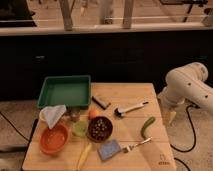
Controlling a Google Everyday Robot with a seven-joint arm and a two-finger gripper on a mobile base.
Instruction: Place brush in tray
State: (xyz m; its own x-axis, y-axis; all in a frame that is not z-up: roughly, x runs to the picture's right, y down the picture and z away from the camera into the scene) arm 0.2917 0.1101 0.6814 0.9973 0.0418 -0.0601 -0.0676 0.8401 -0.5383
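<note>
Camera view: wooden table (150, 150), cluttered. My arm (187, 85) stands off its right edge. Green tray (65, 91) sits at the far left corner. My gripper (170, 117) hangs just beside the table's right edge; apart or together, I cannot tell. Brush (131, 108) lies on the table right of the tray, apart from it, dark head leftward.

The end effector (169, 116) was held at the right edge of the table (135, 92). The brush (131, 108) was laid on the table just left of it, the block (100, 102) further left, and the tray (65, 78) furthest left, at the back corner. The fork (135, 145) was placed left of and in front of the end effector; the round bowl (53, 139) was set far left, at the front.
</note>
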